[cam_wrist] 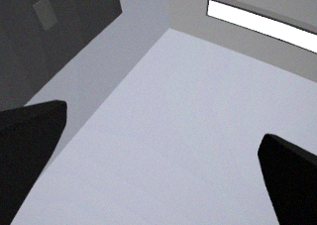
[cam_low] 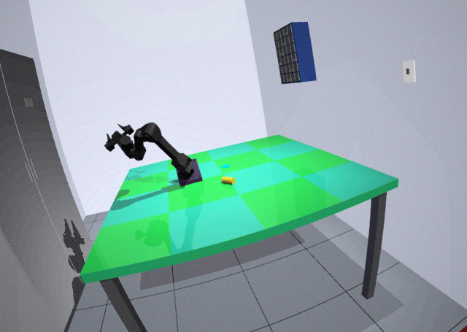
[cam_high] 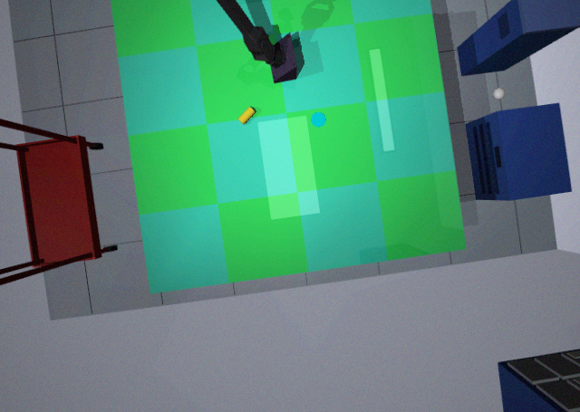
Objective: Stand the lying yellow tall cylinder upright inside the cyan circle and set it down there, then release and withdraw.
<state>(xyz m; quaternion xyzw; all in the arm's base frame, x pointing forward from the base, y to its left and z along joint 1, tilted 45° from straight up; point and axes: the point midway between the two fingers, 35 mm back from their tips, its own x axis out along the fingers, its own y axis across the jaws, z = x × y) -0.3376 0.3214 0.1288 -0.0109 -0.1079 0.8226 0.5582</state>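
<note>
The yellow tall cylinder (cam_high: 246, 115) (cam_low: 228, 179) lies on its side on the green and teal checkered table (cam_high: 187, 239) (cam_low: 263, 208). The small cyan circle (cam_high: 318, 119) (cam_low: 225, 166) is marked on the table a short way from it and has nothing in it. My gripper (cam_low: 114, 130) (cam_wrist: 166, 128) is open and empty. It is raised high behind the arm's purple base (cam_high: 285, 68) (cam_low: 192, 176), far from the cylinder, and points up and away from the table. The wrist view shows only wall, ceiling, a lamp, part of the dark tall cabinet and the two dark fingertips.
A red cart (cam_high: 56, 202) stands left of the table. Two blue cabinets (cam_high: 515, 150) (cam_high: 515, 23) stand to its right. A blue drawer cabinet (cam_low: 295, 53) hangs on the wall, and a dark tall cabinet (cam_low: 22, 189) stands near the table's corner.
</note>
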